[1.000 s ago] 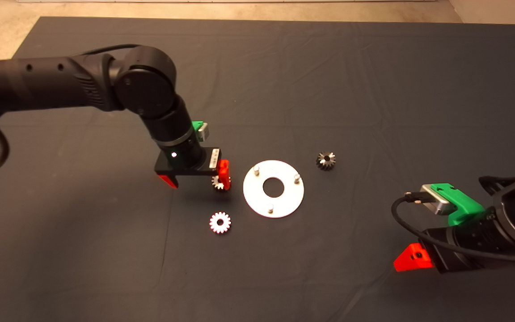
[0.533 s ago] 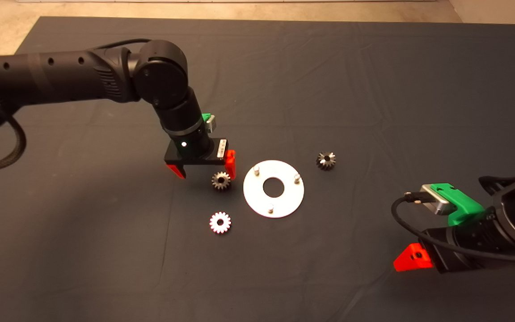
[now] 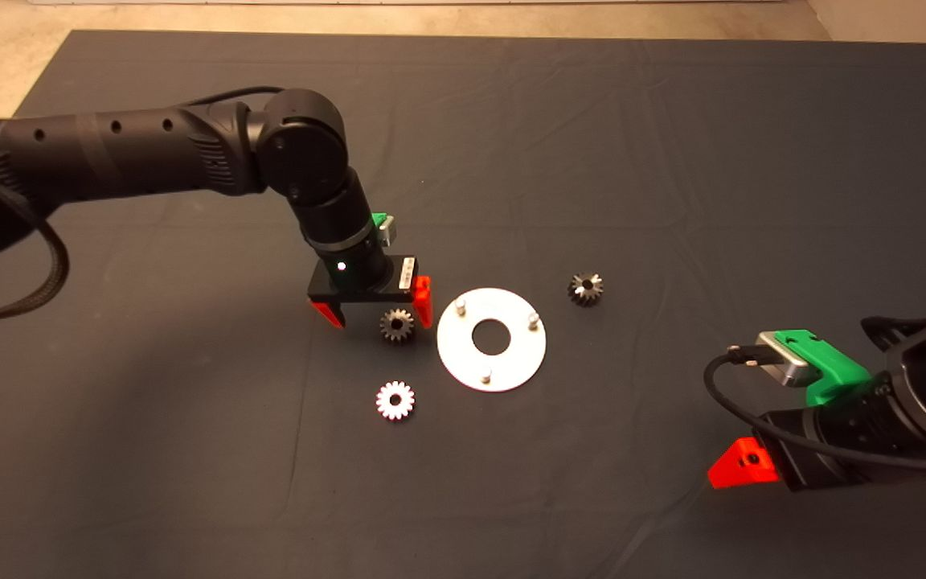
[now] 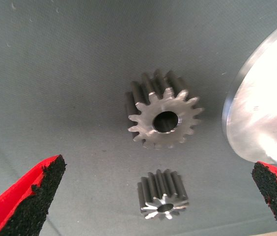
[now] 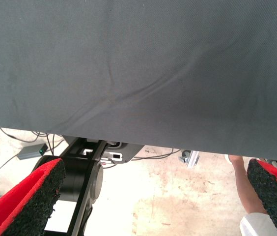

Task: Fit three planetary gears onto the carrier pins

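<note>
The flat silver disc [image 3: 511, 358] lies mid-mat with three carrier pins [image 3: 460, 305] standing bare on it. Three planetary gears lie loose on the mat: one [image 3: 397, 325] just left of the disc, a bright one [image 3: 395, 400] nearer the front, and one [image 3: 585, 289] right of the disc. My left gripper [image 3: 379, 310] hangs open over the first gear, one finger on each side. The left wrist view shows that gear [image 4: 163, 118], the bright gear [image 4: 164, 200] and the disc's edge [image 4: 256, 118] between my open fingers [image 4: 30, 201]. My right gripper [image 3: 748, 466] is parked open at the lower right.
The dark mat [image 3: 592, 145] has wide bare cloth behind and in front of the parts. The right wrist view looks past the mat's edge [image 5: 138, 73] at the floor, with cables, a black base [image 5: 82, 182] and a person's hand [image 5: 244, 187].
My left gripper has moved right and slightly back. The gear that sat against its right finger now lies between both fingers. The right arm has not moved.
</note>
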